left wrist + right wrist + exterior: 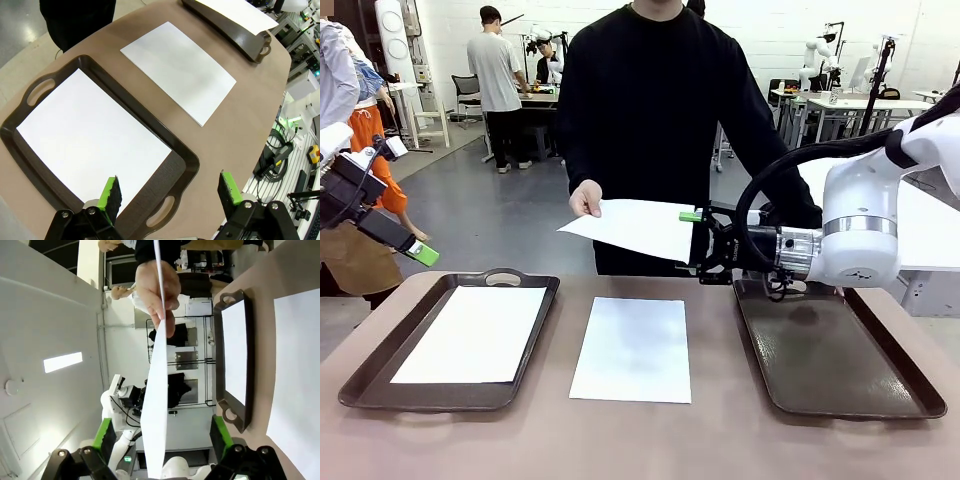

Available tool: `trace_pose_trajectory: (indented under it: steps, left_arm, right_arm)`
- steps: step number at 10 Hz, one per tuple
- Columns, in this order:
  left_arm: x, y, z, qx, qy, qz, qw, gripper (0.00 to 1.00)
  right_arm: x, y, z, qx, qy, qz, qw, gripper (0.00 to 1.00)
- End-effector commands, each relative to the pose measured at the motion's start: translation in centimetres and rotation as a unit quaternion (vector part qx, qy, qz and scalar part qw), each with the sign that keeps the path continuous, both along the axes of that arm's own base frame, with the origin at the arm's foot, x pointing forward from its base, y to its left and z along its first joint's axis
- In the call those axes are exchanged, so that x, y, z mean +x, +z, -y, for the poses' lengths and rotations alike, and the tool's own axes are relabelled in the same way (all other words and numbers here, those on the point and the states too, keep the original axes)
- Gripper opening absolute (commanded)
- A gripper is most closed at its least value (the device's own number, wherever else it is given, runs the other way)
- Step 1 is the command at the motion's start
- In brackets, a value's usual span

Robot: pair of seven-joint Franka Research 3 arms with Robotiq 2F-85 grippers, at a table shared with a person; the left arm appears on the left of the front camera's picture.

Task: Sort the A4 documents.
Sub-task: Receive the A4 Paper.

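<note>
– where are my arms?
– i see my right arm [860, 225] coming in level from the right. its wrist is turned so the right gripper [693, 240] points sideways toward my left, fingers spread well apart.
– and the left?
– my left arm [355, 200] sits high at the left edge, and the left gripper [170, 189] is tilted downward, fingers spread wide too.
– the person?
– the person's hand [585, 198] is out in front of the torso, thumb and fingers pinched.

Three blank white A4 documents [633, 348]
</note>
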State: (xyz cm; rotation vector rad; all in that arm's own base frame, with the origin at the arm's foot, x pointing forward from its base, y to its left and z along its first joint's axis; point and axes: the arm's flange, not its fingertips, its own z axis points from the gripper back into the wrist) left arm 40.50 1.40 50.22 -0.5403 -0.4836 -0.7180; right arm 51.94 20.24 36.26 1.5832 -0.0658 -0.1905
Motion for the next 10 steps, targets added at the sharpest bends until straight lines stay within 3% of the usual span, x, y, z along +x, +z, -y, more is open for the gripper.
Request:
trace_pose_trajectory:
  steps: [1,4,5,10]
  left_arm:
    - [0.04,0.06,-0.02,0.001,-0.002,0.002,1.000,1.00]
    - [0.04,0.06,-0.02,0.001,-0.002,0.002,1.000,1.00]
    - [0.04,0.06,-0.02,0.001,-0.002,0.002,1.000,1.00]
    - [0.04,0.06,-0.02,0.001,-0.002,0.002,1.000,1.00]
  right_arm:
    - [0.88,0.11,-1.40,0.023,-0.014,-0.017,0.999,1.00]
    - [1.23,0.44,-1.55,0.033,-0.014,-0.006,0.999,1.00]
    - [1.25,0.50,-1.48,0.029,-0.017,0.007,0.999,0.91]
    - [1.57,0.48,-0.96,0.039,-0.017,0.003,0.999,0.48]
